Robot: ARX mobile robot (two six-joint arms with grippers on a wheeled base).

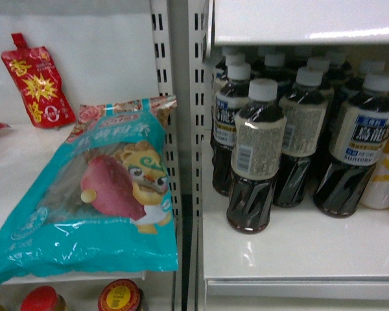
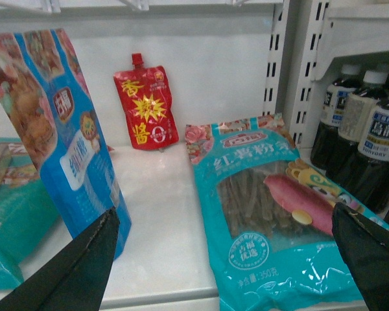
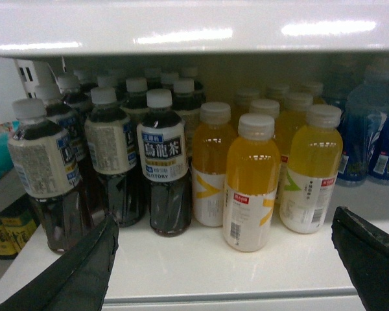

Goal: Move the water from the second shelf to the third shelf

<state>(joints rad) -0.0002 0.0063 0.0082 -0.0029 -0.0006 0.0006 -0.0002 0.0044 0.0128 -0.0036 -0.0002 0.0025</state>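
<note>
Bright overhead light, shelf glare, soft blur.

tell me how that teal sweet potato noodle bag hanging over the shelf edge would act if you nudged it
The teal noodle bag would likely flex rather than move as one piece: its film is soft and wrinkled. The glossy wrap on the smooth white shelf suggests it slides easily. With its lower corner past the shelf edge in the head view, a forward nudge could tip it off.

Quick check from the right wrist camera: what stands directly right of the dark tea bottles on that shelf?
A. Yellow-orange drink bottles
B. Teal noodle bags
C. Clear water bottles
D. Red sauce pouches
A: yellow-orange drink bottles with white caps stand beside the dark tea bottles, blue bottles farther right.
</note>
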